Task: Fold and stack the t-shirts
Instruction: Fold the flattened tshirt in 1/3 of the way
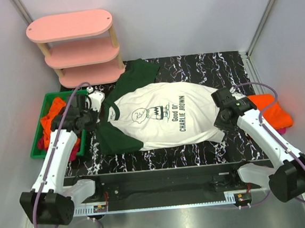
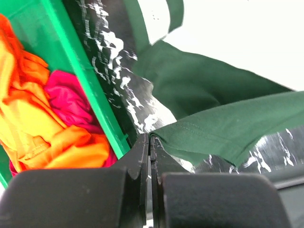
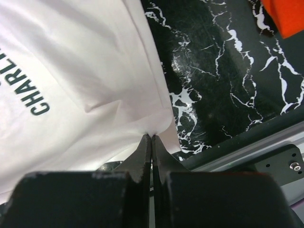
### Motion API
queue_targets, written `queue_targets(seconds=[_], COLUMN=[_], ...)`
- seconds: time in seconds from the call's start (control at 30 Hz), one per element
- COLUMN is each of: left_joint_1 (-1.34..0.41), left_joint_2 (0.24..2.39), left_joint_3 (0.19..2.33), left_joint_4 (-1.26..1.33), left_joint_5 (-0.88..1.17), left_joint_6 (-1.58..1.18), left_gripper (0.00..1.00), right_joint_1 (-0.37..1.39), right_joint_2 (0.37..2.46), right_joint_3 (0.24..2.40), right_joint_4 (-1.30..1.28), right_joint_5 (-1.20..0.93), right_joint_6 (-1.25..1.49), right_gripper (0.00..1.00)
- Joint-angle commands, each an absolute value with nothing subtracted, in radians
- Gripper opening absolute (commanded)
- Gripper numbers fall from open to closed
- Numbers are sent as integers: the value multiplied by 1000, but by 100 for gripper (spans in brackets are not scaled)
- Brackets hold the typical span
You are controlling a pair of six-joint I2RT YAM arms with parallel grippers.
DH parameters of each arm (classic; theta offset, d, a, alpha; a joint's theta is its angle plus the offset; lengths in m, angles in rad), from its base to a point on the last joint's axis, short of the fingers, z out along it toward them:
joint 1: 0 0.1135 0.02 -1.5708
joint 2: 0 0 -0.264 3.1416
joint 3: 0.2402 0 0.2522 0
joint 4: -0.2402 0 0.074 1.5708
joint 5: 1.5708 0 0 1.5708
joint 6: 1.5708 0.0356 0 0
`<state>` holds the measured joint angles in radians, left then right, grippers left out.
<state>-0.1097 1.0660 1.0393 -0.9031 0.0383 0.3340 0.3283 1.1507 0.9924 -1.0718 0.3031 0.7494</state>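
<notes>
— Overhead?
— The left gripper [image 1: 93, 115] and right gripper [image 1: 222, 119], arms stretched forward, flank the white t-shirt [image 1: 163, 115] held up between them.
— Left wrist?
— Jaws clamped on its green sleeve [image 2: 213, 128], green bin [image 2: 83, 80] just left.
— Right wrist?
— Jaws pinched shut on the white hem [image 3: 154, 126].

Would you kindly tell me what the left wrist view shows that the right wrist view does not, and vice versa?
Only the left wrist: the green bin holding orange and magenta shirts, and the left gripper shut on the dark green sleeve. Only the right wrist: the right gripper shut on the white t-shirt near its lettering, plus a corner of an orange shirt. Both: that same t-shirt and the black marble table.
</notes>
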Motion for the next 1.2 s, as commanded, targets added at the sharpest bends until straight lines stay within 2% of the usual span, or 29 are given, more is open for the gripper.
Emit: queue_targets(seconds=[0.0, 0.57, 1.17], left_joint_1=[-65, -20, -21], left_joint_2=[1112, 1261, 1540], left_joint_3=[1092, 1160, 1321], left_joint_4=[-763, -637, -537], left_joint_5=[3, -58, -48], left_joint_6=[305, 281, 235], left_gripper=[0, 0, 0], right_joint_1=[333, 287, 267], right_joint_2=[1118, 1158, 1468], right_joint_3=[966, 953, 1048], right_joint_4=[-1042, -1009, -793], right_joint_5=[422, 548, 558], right_joint_6=[796, 808, 736], right_gripper=[0, 0, 0])
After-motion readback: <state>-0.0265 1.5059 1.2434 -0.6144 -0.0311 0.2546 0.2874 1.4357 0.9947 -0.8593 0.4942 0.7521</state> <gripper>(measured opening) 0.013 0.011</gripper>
